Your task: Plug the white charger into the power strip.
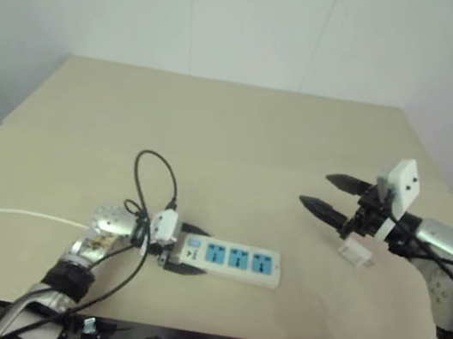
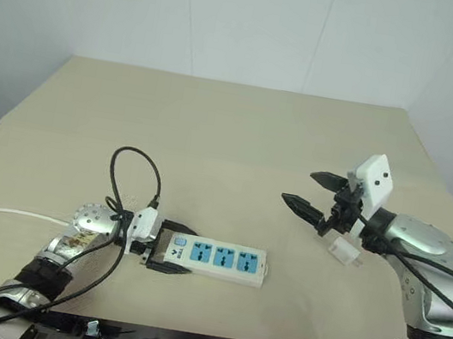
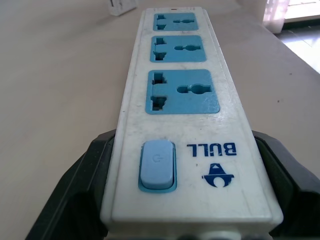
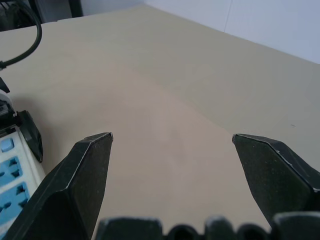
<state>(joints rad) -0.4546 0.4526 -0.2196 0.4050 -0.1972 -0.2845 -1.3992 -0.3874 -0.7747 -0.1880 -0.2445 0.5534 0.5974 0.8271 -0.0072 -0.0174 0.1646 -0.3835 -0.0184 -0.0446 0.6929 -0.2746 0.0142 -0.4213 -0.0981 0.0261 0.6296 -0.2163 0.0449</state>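
Observation:
The power strip (image 1: 233, 259) lies flat near the table's front edge, a white bar with three blue sockets (image 3: 182, 91) and a blue switch (image 3: 157, 165) at its left end. My left gripper (image 1: 188, 252) is shut on that switch end, one black finger (image 3: 82, 185) against each long side. The white charger (image 1: 354, 252) lies on the table well to the right of the strip. My right gripper (image 1: 316, 191) hovers open just above and to the left of the charger, pointing left across the table, with nothing between its fingers (image 4: 90, 170).
A thin white cord (image 1: 11, 210) runs along the table to its left edge. A black cable (image 1: 155, 179) loops up over my left wrist. The beige table (image 1: 242, 129) stretches back to the wall, bare behind the strip and the charger.

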